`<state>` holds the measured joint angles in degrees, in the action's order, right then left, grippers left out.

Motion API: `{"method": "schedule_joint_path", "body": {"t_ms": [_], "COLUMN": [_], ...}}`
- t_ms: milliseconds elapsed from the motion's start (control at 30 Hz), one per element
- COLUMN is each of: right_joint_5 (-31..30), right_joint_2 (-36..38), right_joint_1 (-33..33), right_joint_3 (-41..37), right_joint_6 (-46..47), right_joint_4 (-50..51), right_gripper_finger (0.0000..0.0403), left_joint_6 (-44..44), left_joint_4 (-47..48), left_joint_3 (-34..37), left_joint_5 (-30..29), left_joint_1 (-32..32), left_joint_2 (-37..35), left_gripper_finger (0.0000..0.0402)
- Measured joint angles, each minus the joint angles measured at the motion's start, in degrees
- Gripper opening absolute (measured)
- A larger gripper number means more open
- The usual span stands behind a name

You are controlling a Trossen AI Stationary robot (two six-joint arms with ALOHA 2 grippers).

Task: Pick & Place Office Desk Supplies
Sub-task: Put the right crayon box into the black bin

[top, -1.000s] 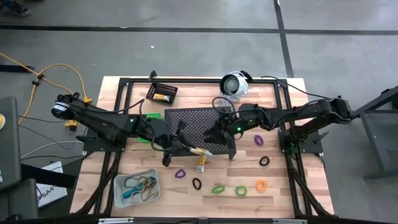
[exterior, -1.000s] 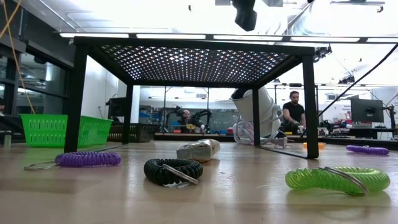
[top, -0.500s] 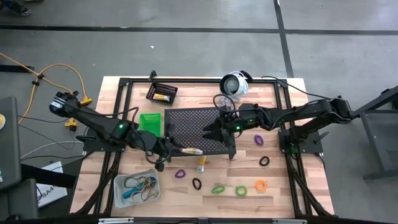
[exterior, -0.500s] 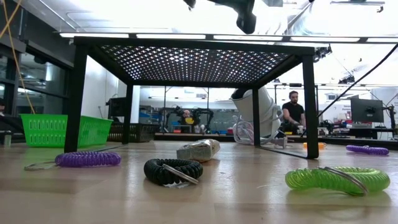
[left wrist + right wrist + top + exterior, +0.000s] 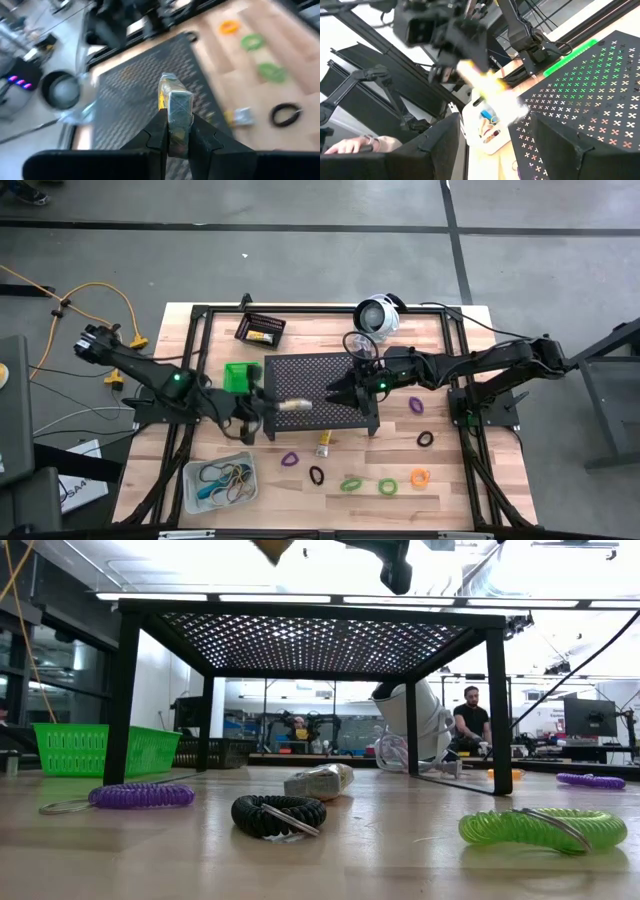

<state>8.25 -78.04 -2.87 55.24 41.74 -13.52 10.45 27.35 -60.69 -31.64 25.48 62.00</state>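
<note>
Left gripper [image 5: 268,404], seen from the high view, reaches from the table's nine o'clock side toward the centre, its arm stretched nearly level, and it pinches a small yellow tube wrapped in clear film [image 5: 295,404]. The tube's long axis runs nine-to-three o'clock, its free end pointing toward three o'clock, over the near-left part of the big black perforated metal stand [image 5: 330,370]. Right gripper [image 5: 338,393] comes in from three o'clock above the same stand with its fingers spread wide and nothing between them, its tips facing the tube's free end and apart from it. A second small yellow tube [image 5: 323,445] lies on the wooden table [image 5: 440,500] at the stand's six o'clock edge. A small green bin [image 5: 237,376] sits at the stand's nine o'clock side, a small black bin [image 5: 260,329] toward eleven o'clock, and a small clear bin [image 5: 222,480] holding bands toward seven o'clock.

From the low view, the fallen tube [image 5: 318,781] lies on its side under the stand, behind a black coiled loop [image 5: 278,814].

From the left wrist view, both dark fingers [image 5: 158,134] clamp the tube [image 5: 175,111], which points straight away from the wrist over the stand's perforated top.

From the right wrist view, the spread fingers [image 5: 440,142] frame a blurred yellow tube [image 5: 487,90].
</note>
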Motion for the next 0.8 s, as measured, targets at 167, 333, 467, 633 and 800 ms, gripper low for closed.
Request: {"method": "schedule_joint_path", "body": {"t_ms": [167,333,467,633,800], "right_joint_5": [0.00,0.00,0.00,0.00,0.00], "right_joint_2": [0.00,0.00,0.00,0.00,0.00], "right_joint_1": [0.00,-0.02,-0.01,0.00,-0.02], "right_joint_3": [0.00,0.00,-0.01,0.00,-0.01], "right_joint_6": [0.02,0.02,0.02,0.02,0.02], "right_joint_4": [0.01,0.00,0.01,0.02,0.01], "right_gripper_finger": [0.0231,0.0231,0.0231,0.0231,0.0231], "left_joint_6": [-0.92,-7.56,-12.83,-15.17,-18.08], "left_joint_4": [8.50,16.43,18.84,18.83,19.00], "left_joint_3": [-0.02,-0.02,-0.02,-0.02,-0.02], "left_joint_5": [-4.83,-7.15,-7.66,-7.64,-7.55], "left_joint_1": [-4.96,-13.60,-21.67,-31.54,-40.43], "left_joint_2": [-3.93,-6.71,-6.89,-6.13,-3.52], "left_gripper_finger": [0.0042,0.0042,0.0042,0.0042,0.0042]}}
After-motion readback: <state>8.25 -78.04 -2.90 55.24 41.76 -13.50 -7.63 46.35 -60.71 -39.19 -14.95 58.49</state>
